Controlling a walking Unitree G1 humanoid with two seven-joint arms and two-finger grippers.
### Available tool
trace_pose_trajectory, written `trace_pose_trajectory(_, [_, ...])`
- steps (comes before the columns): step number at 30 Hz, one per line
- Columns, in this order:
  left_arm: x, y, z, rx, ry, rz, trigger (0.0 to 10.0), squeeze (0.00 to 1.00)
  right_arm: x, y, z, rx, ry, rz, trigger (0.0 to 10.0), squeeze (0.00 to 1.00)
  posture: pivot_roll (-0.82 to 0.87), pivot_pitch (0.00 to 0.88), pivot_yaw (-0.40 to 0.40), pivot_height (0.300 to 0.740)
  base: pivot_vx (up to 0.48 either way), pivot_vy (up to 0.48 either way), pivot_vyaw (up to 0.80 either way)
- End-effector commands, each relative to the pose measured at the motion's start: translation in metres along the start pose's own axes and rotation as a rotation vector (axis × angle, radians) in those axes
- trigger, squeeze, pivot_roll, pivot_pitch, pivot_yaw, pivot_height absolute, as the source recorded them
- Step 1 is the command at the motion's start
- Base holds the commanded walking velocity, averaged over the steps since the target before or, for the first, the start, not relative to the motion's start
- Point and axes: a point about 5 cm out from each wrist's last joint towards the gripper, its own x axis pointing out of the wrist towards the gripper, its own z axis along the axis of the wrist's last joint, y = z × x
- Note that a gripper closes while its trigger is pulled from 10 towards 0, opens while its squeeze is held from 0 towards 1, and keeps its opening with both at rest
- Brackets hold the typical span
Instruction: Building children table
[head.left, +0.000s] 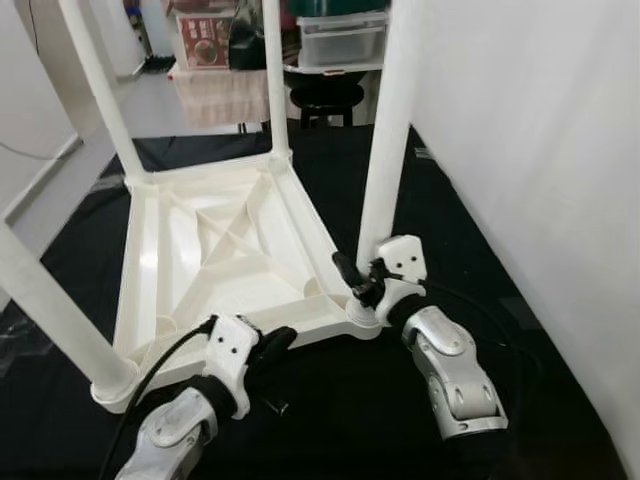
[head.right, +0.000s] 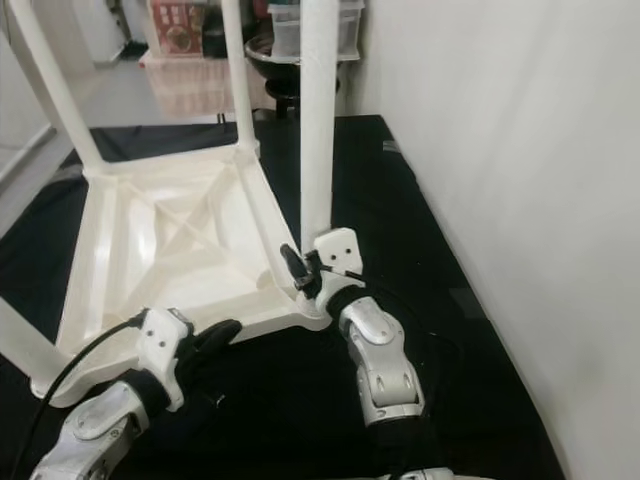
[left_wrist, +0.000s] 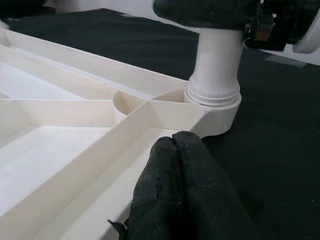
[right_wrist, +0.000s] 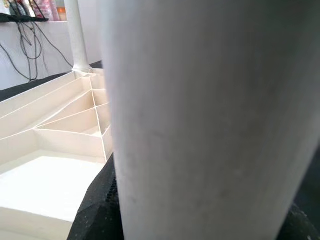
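A white children's table (head.left: 220, 250) lies upside down on a black mat, its ribbed underside facing up and its legs pointing upward. My right gripper (head.left: 362, 283) is shut on the near right leg (head.left: 390, 130) just above its socket at the table corner. That leg (right_wrist: 210, 115) is very close in the right wrist view, with a black finger (right_wrist: 97, 210) against it. My left gripper (head.left: 275, 340) is shut, its fingertips (left_wrist: 180, 170) together and resting on the table's near rim. The leg's base (left_wrist: 215, 65) stands a short way beyond them.
The other legs stand at far left (head.left: 100, 90), far right (head.left: 275, 75) and near left (head.left: 50, 310). A white wall (head.left: 540, 150) runs close along the right. A black stool (head.left: 325, 95), storage bins (head.left: 340, 40) and a draped towel (head.left: 225, 95) sit behind. A small dark piece (head.left: 278, 407) lies on the mat.
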Motion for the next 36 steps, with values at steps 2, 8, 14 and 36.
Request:
trace_pose_trajectory(2, [0.0, 0.0, -0.003, -0.01, 0.009, -0.004, 10.0, 0.0, -0.006, 0.002, -0.029, 0.019, 0.153, 0.029, 1.9, 0.0, -0.1, 0.084, -0.008, 0.74, 0.0, 0.0, 0.0])
trace_pose_trajectory(8, [0.001, 0.0, -0.004, -0.015, 0.005, 0.01, 10.0, 0.0, -0.005, 0.001, -0.02, 0.1, 0.117, 0.07, 10.0, 1.0, -0.09, 0.069, -0.008, 0.74, 0.0, 0.0, 0.0])
trace_pose_trajectory(14, [0.001, -0.001, -0.006, -0.015, 0.009, 0.005, 10.0, 0.0, 0.003, -0.001, 0.0, 0.067, 0.04, 0.265, 10.0, 1.0, -0.08, 0.06, -0.016, 0.74, 0.0, 0.0, 0.0])
trace_pose_trajectory(36, [0.0, -0.006, -0.006, -0.026, 0.006, 0.007, 10.0, 0.0, 0.014, -0.036, 0.019, -0.045, 0.077, 0.76, 0.0, 0.0, -0.06, 0.075, -0.026, 0.74, 0.0, 0.0, 0.0])
